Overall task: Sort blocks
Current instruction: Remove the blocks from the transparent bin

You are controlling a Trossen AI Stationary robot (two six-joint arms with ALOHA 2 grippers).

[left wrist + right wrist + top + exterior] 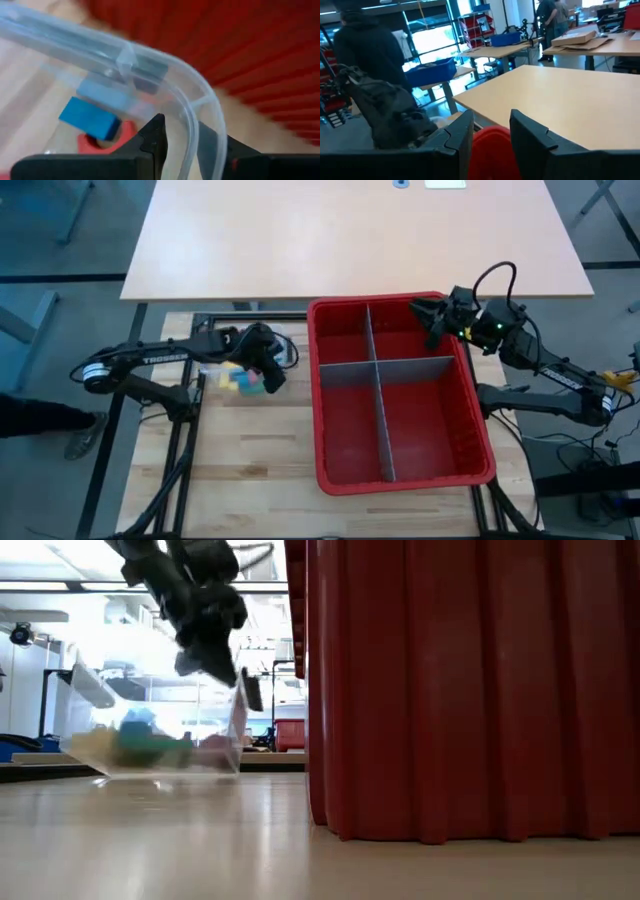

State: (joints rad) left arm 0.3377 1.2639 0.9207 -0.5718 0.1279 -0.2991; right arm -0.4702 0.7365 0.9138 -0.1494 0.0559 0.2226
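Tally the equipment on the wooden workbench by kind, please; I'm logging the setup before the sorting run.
Red plastic bin with grey dividers: 1
Clear plastic tub: 1
Dark robot arms: 2 (left arm, right arm)
Total: 4
The small coloured plastic blocks in the tub are too hidden to count.

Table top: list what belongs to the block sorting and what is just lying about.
Belongs:
- blocks
- clear tub holding them
- red divided bin
- left gripper, astride the clear tub's rim
- right gripper, over the red divided bin's far corner

Lying about:
- pale table behind
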